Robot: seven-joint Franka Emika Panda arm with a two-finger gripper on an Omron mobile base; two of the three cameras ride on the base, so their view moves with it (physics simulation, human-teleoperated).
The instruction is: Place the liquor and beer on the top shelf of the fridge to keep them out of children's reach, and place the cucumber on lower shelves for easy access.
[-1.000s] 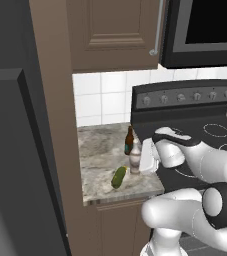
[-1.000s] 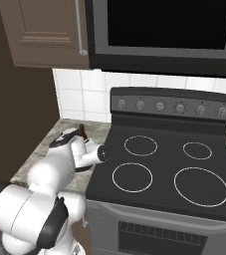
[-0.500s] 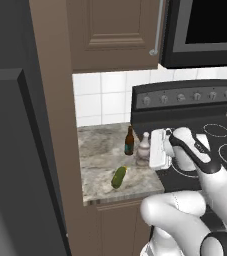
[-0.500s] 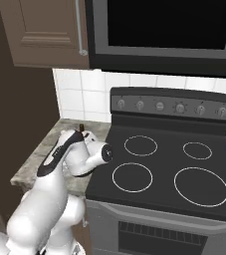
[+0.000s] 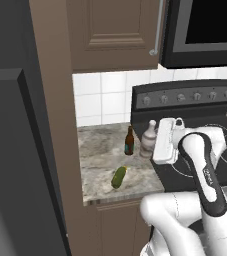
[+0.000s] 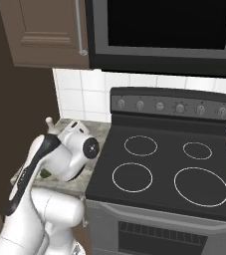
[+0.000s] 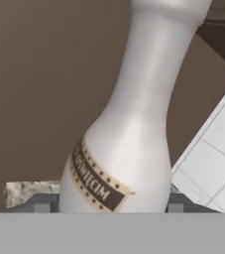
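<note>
Left base view: speckled stone counter point(image 5: 97, 155), tiled wall point(image 5: 102, 97).

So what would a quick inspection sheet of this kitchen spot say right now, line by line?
Surface: speckled stone counter between a brown panel and the stove.
Job's things: beer and cucumber stand or lie on the counter; the liquor, held up off it by the gripper, fills the hand view; the dark fridge is at the left, its shelves hidden.
Clutter: nothing seen.
Tool: tool level with the liquor's lower body, a fingertip on each side, holding it.
Cables: nothing seen.
Surroundings: brown wall cabinet, white tiles, black microwave over the stove.
</note>
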